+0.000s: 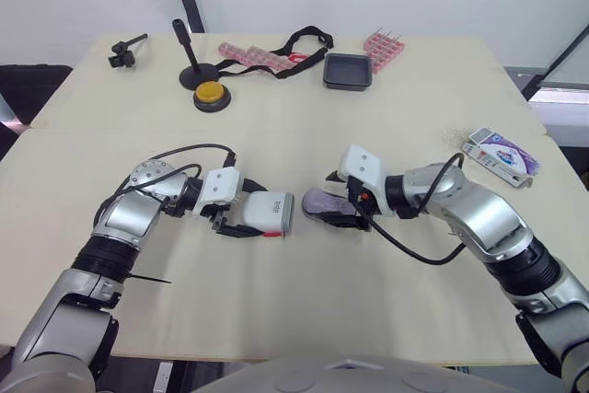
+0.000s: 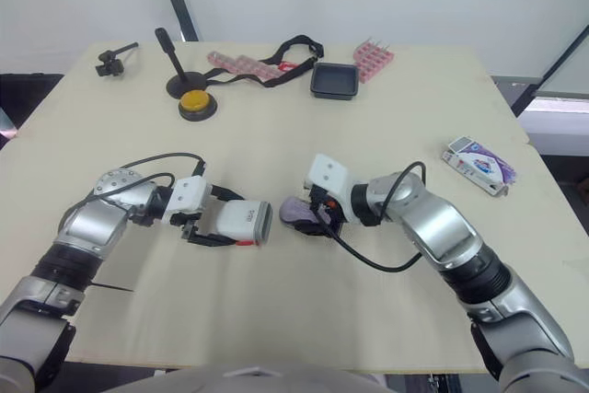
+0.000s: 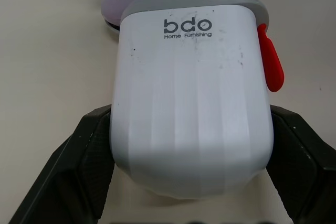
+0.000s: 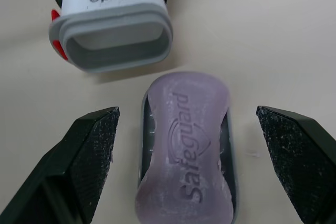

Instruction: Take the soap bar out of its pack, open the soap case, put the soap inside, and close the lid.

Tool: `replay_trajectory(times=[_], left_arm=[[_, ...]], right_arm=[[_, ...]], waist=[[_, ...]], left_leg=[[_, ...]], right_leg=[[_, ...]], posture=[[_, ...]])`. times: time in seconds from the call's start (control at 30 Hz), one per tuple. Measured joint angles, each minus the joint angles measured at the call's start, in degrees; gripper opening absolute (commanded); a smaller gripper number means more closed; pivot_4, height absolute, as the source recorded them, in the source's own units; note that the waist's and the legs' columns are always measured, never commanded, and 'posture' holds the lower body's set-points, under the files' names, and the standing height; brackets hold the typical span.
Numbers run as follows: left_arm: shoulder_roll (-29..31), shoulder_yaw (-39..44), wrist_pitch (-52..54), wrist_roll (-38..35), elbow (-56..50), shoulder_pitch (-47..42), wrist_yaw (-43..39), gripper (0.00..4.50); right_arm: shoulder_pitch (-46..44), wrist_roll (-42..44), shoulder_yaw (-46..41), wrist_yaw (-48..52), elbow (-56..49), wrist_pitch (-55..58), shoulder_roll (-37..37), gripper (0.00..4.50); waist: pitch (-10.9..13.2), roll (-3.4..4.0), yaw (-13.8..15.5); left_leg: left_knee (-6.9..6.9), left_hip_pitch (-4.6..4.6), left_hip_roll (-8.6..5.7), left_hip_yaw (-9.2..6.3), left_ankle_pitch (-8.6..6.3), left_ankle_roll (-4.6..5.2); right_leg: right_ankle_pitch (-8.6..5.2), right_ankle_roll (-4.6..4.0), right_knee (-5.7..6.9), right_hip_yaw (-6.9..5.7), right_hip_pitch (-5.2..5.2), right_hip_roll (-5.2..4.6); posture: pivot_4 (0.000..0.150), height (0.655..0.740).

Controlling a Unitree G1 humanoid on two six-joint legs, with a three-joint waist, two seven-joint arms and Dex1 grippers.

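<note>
Left gripper [image 1: 250,216] clamped across white soap case cover [image 1: 274,213], open mouth toward purple soap bar [image 4: 185,153]. Right gripper [image 4: 187,118] spread wide, one finger either side of bar, not touching. Bar flat on grey inner tray [image 4: 234,177], just beside cover's mouth. Farther right on table [image 1: 294,135], soap pack [image 1: 498,155]; beyond, yellow button [image 1: 211,95] and black dish [image 1: 348,71]

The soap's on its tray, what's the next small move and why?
Probably close the right pincer on the grey tray holding the soap: its fingers stand open on either side, untouching, while the left pincer holds the white case with its open mouth facing the soap.
</note>
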Motion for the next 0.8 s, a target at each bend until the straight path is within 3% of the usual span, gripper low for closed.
replay_trajectory(times=[0.8], left_arm=[[0.75,0.00,0.19,-0.76,-0.42,0.55,1.18,3.46]], right_arm=[[-2.36,-4.78,5.38,-0.55,3.51,2.62,1.60,4.50]], waist=[[-0.01,-0.01,0.03]], left_leg=[[0.00,0.02,0.00,0.00,0.04,-0.05]], right_leg=[[0.00,0.00,0.08,0.00,0.00,0.01]], posture=[[0.150,0.7291]])
